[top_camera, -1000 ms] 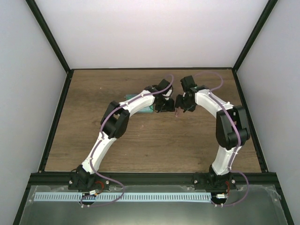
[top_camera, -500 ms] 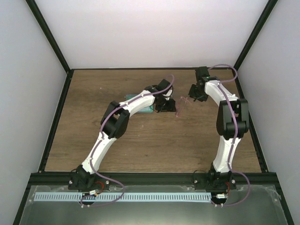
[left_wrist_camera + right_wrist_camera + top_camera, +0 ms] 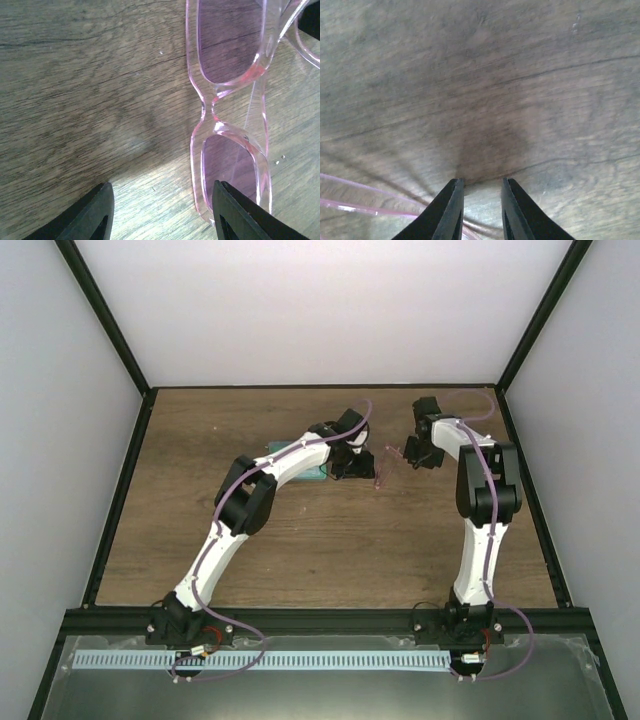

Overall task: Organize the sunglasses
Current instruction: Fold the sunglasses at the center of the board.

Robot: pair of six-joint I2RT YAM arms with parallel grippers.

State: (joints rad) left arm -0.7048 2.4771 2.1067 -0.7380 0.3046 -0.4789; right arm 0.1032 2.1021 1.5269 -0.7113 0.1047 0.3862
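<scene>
Right gripper [image 3: 481,181] shifted lower in frame, jaws near-closed, hold uncertain; left gripper [image 3: 164,186] open beside sunglasses [image 3: 227,160]: likely light, thin, fragile, best pinched at bridge.

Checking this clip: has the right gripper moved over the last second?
Yes. The right gripper has swung rightward and slightly toward the far wall, away from the sunglasses and nearer the right edge of the table.
</scene>
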